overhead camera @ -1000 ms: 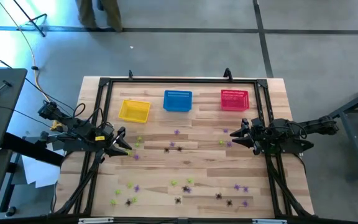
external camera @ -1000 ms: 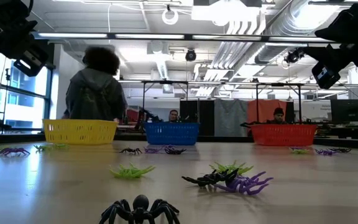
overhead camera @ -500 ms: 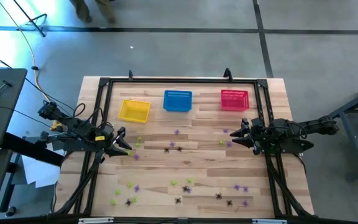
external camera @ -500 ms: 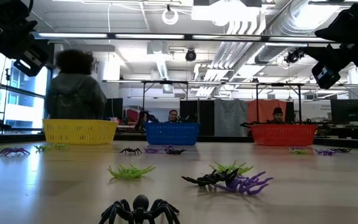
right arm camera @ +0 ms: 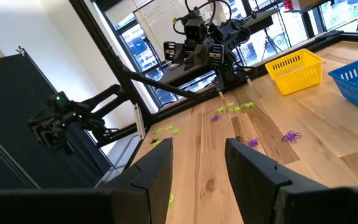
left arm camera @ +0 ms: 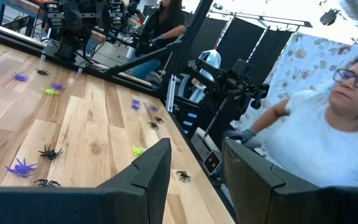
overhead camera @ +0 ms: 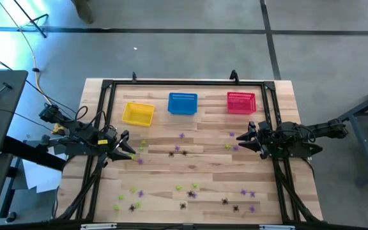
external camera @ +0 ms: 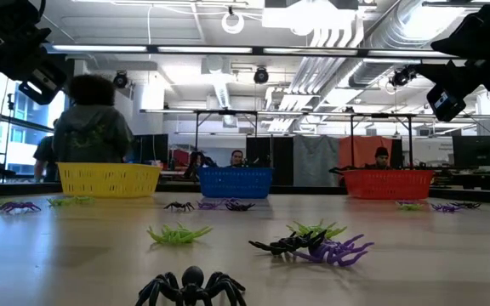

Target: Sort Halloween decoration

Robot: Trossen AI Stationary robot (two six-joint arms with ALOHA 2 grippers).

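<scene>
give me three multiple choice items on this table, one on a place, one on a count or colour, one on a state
1. Which basket stands between the other two?
A. yellow
B. blue
C. red

2. How many baskets are on the table?
A. two
B. three
C. four

3. How are the robot's hands?
A. both open and empty
B. left shut on a spider
C. right holding a basket

Answers:
1. B: the blue basket sits between the yellow basket and the red basket.
2. B: only those three show.
3. A: the left hand and right hand hover with fingers apart, while the spiders lie loose on the table.
</scene>
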